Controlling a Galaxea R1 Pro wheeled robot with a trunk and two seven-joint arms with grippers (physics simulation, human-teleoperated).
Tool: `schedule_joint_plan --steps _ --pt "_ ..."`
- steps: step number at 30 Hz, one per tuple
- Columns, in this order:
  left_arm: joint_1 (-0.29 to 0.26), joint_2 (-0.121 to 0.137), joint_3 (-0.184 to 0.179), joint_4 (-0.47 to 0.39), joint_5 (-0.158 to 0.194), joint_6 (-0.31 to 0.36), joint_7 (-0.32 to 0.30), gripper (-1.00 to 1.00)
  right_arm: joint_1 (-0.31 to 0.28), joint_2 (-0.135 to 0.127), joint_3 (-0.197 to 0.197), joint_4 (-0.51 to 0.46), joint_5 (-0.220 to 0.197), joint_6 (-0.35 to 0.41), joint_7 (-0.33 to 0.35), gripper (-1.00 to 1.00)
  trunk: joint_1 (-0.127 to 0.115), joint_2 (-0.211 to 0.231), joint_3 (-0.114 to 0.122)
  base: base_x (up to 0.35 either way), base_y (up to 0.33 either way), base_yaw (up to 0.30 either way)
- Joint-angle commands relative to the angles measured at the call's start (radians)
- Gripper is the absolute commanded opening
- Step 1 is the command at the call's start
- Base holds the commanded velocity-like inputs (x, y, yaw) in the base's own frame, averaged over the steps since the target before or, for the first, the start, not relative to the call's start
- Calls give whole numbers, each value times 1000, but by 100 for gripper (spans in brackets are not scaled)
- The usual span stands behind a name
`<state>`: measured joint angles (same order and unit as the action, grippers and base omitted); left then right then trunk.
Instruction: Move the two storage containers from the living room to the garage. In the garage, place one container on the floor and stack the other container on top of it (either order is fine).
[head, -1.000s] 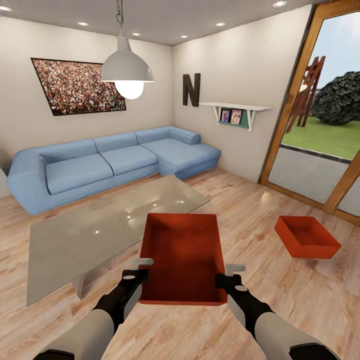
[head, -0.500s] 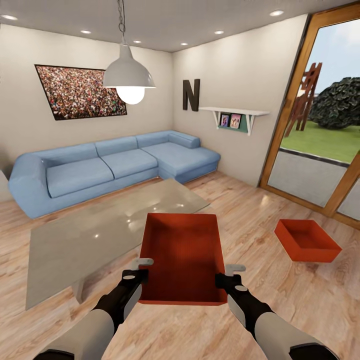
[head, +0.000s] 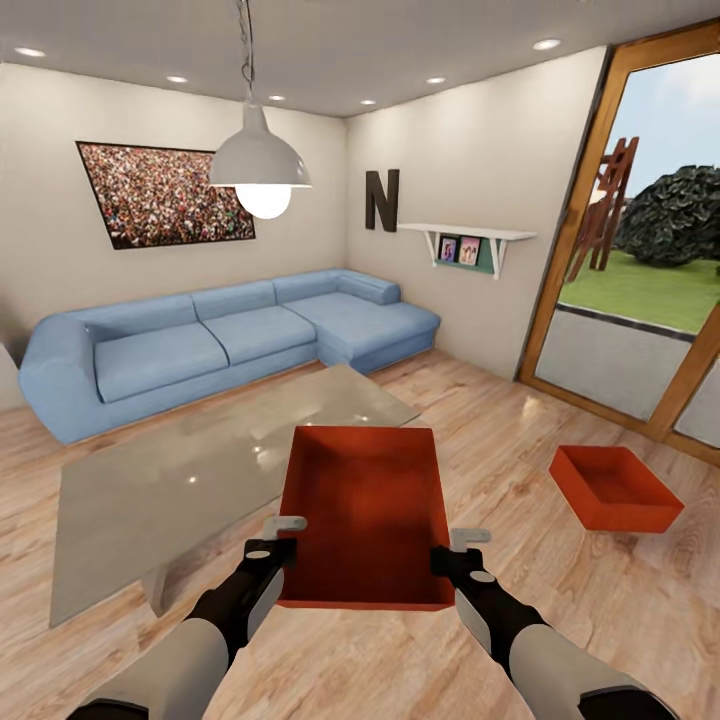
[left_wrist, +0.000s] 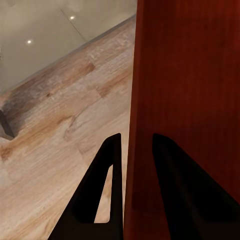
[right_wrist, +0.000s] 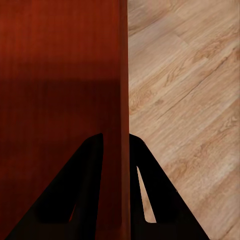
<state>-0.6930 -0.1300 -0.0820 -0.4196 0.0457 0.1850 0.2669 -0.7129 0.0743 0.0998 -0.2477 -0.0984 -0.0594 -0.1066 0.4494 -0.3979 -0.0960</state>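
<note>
**Carried bin held by both side walls**

While the robot holds one storage container (head: 365, 515) in front of its trunk in the living room, each side wall sits between a pair of jaws; the left gripper (left_wrist: 134, 142) straddles the left wall, one finger inside the bin and one outside; the right gripper (right_wrist: 116, 140) straddles the right wall the same way, both pairs with a gap between the inner finger and the thin panel. Judged from this, the step in hand is carrying the bin toward the garage; it would go well if both arms keep level and a fixed spacing, so the wall neither slips from the jaws nor twists, and if the base steers wide of the glass coffee table (head: 200, 470), which lies beyond the left jaws. The bin is red-orange, rectangular, lidless, with plain flat walls and an empty inside; its far end points away from the jaws. The second storage container (head: 615, 487), identical, rests on the wood plank floor (head: 520, 440) well beyond the right jaws, near the glass door (head: 640, 250); a blue sofa (head: 220, 335) stands past the table.
</note>
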Motion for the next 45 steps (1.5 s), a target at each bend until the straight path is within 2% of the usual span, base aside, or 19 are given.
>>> schedule_joint_plan --steps 1,45 --pt "0 1 4 1 22 5 11 -100 -2 -1 -20 -2 0 -18 -51 -100 1 -2 0 0 0 0" --pt "-1 1 4 -1 22 3 11 -100 -2 -1 -20 -2 1 -18 -51 -100 1 -2 71 0 0 0"
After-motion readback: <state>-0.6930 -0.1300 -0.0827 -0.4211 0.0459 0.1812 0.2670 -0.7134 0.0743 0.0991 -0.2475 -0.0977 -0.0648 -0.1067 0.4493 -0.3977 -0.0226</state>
